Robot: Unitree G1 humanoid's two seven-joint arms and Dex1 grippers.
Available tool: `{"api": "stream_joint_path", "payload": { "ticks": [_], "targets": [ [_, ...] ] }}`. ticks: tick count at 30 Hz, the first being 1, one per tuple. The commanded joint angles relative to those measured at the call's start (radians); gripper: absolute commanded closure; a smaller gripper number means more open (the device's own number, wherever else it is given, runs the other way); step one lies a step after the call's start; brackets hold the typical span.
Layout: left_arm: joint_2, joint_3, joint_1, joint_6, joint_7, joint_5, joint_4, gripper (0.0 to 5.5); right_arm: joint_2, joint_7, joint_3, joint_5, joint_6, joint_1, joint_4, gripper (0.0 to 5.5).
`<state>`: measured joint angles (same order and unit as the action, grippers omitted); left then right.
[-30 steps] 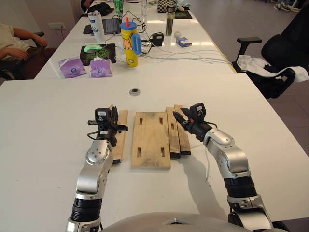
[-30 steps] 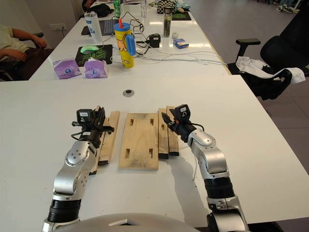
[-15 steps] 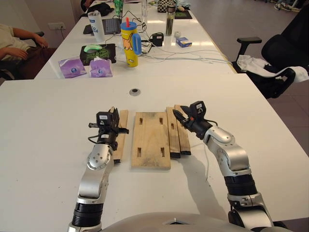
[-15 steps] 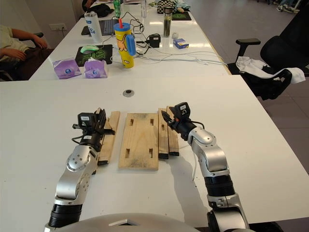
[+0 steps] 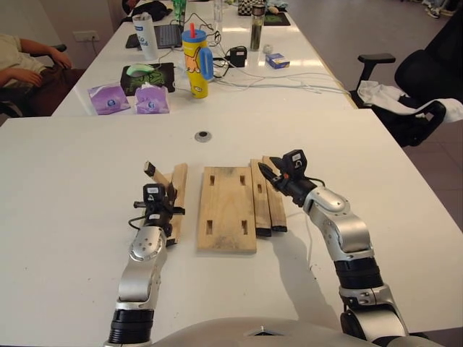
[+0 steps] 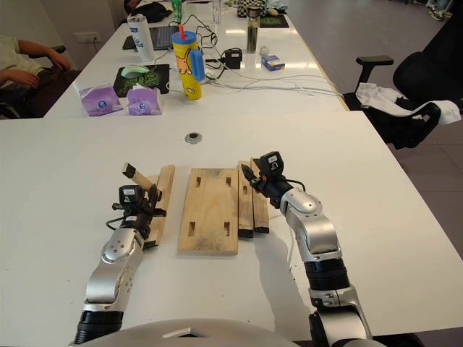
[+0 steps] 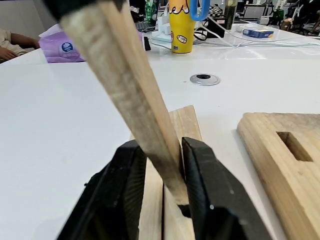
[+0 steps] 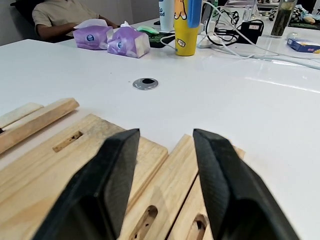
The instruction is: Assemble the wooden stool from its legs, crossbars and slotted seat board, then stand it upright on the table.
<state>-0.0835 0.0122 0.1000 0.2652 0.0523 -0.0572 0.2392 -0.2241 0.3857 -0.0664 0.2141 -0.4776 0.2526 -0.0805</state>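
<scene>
White table (image 5: 72,181) under us: our left gripper (image 5: 163,202) clamps a stick (image 5: 157,178) just left of the seat board (image 5: 227,208), its far end tilted up. Our right gripper (image 5: 268,176) hangs open over two slats (image 5: 264,210) just right of the board.

No lettering is legible. Far left, the purple tissue packs (image 5: 108,100) bear a round blue label — print too small; the left gripper (image 7: 164,150) carries a white sticker — unreadable too.
</scene>
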Motion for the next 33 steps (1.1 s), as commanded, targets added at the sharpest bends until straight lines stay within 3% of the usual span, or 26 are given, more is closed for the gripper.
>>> {"api": "stream_joint_path", "payload": {
  "ticks": [1, 6, 20, 27, 33],
  "targets": [
    [-0.018, -0.016, -0.056, -0.021, -0.006, 0.027, 0.051, 3.66, 0.012, -0.009, 0.002, -0.004, 0.010, 0.005, 0.006, 3.52],
    [-0.025, -0.041, -0.109, -0.002, -0.018, 0.020, 0.075, 3.09, 0.030, -0.019, 0.000, -0.007, 0.020, -0.002, 0.009, 3.52],
    [-0.051, -0.152, -0.462, 0.188, -0.014, -0.053, 0.212, 3.09, 0.046, -0.028, 0.000, -0.014, 0.044, -0.003, 0.025, 3.52],
    [-0.090, -0.024, -0.200, 0.341, -0.098, 0.003, -0.130, 3.09, 0.064, -0.036, -0.016, -0.024, 0.056, -0.002, 0.032, 3.52],
    [-0.116, -0.043, -0.248, 0.320, -0.090, 0.007, -0.128, 3.09, 0.058, -0.042, -0.012, -0.028, 0.068, 0.003, 0.044, 3.52]
  ]
}}
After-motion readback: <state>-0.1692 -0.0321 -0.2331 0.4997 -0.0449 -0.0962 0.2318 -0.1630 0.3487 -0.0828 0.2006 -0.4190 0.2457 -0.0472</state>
